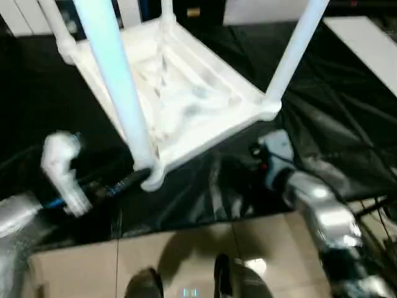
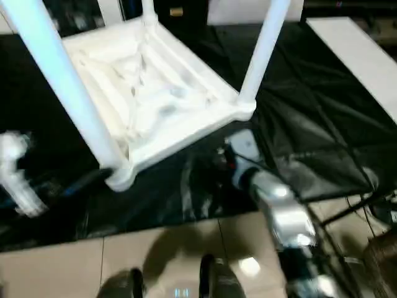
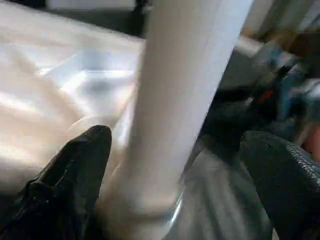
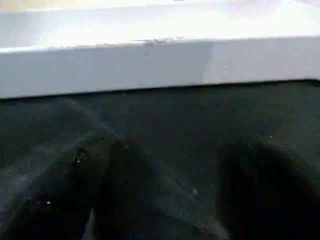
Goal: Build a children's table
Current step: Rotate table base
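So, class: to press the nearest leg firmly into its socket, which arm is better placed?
Left, probably. The left gripper stands open around the nearest leg at its socket, while the right gripper faces the tabletop's edge.

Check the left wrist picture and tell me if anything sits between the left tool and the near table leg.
Nothing visible does. The left tool has its fingers spread to either side of the near leg, which stands in its corner socket of the upturned table top. No finger clearly touches the leg.
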